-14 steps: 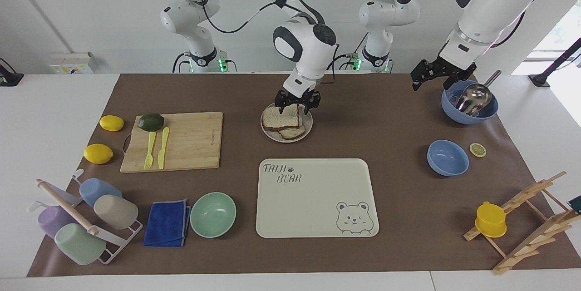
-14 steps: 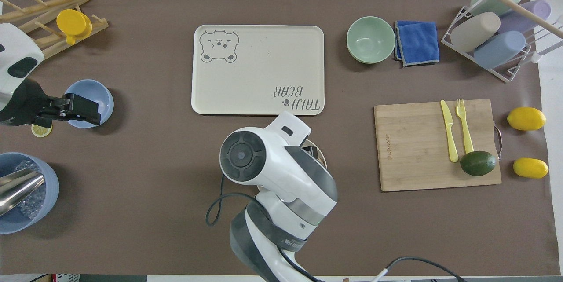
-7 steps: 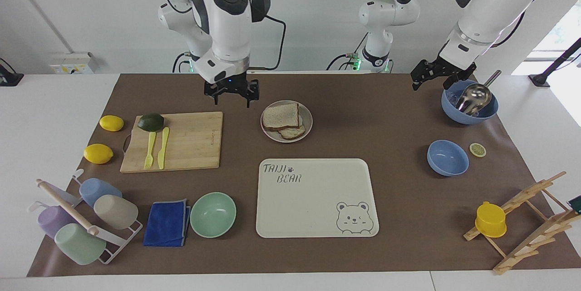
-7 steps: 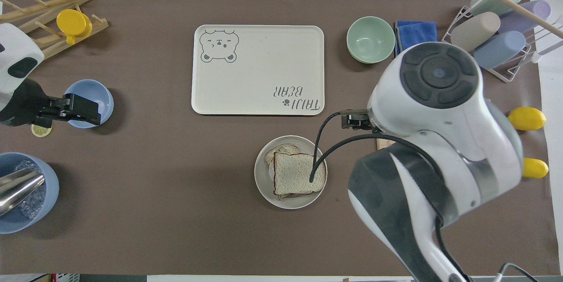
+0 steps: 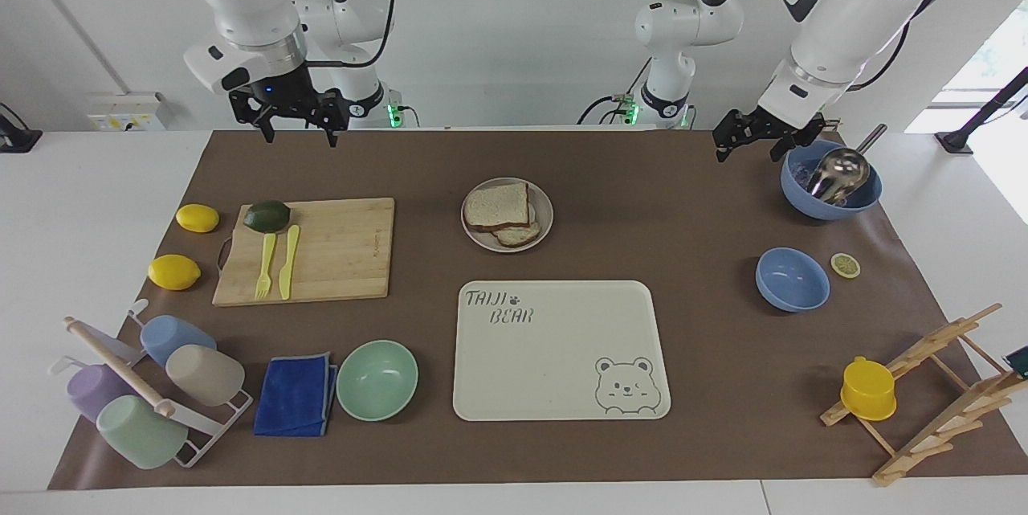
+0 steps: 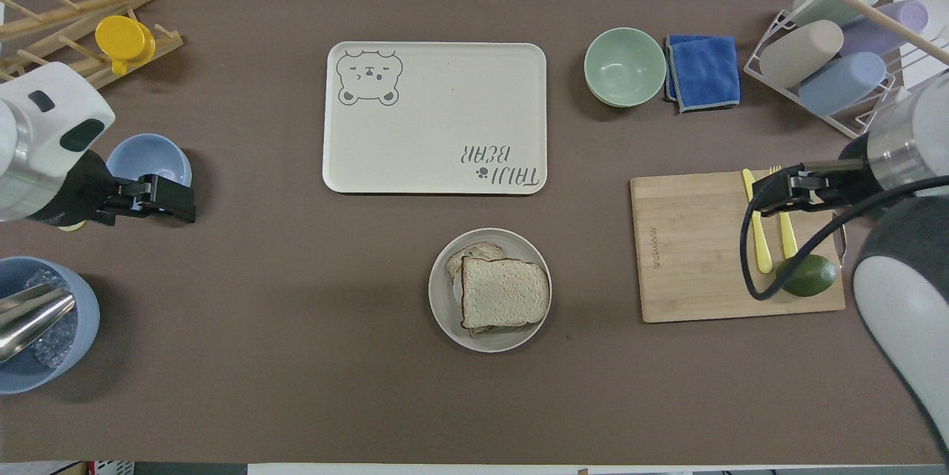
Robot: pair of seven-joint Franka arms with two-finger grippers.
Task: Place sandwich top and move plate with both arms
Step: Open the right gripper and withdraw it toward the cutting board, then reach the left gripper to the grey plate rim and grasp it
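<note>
The sandwich top [image 5: 498, 206] [image 6: 504, 291], a light brown slice with a darker crust, lies on other bread on the round beige plate [image 5: 548, 218] [image 6: 443, 312], midway along the table near the robots. My right gripper [image 5: 298, 133] [image 6: 758, 201] hangs open and empty, high over the cutting board's end of the table and well away from the plate. Toward the other end, my left gripper [image 5: 748, 147] [image 6: 185, 204] hangs open and empty over the mat beside the blue bowls. Nothing touches the plate.
A cream bear tray [image 5: 562, 386] [image 6: 437, 75] lies just farther out than the plate. A mint bowl [image 5: 377, 379], blue cloth [image 5: 295, 394], cup rack [image 5: 136, 394], cutting board [image 5: 337, 250] with avocado and cutlery, and lemons [image 5: 173, 271] fill the right arm's end. Blue bowls [image 5: 792, 279] and a wooden rack [image 5: 932, 386] stand at the left arm's end.
The right gripper has lifted off the bread on the plate and swung up and away toward the cutting board's end. The slice stays on the plate. The left gripper shifted slightly.
</note>
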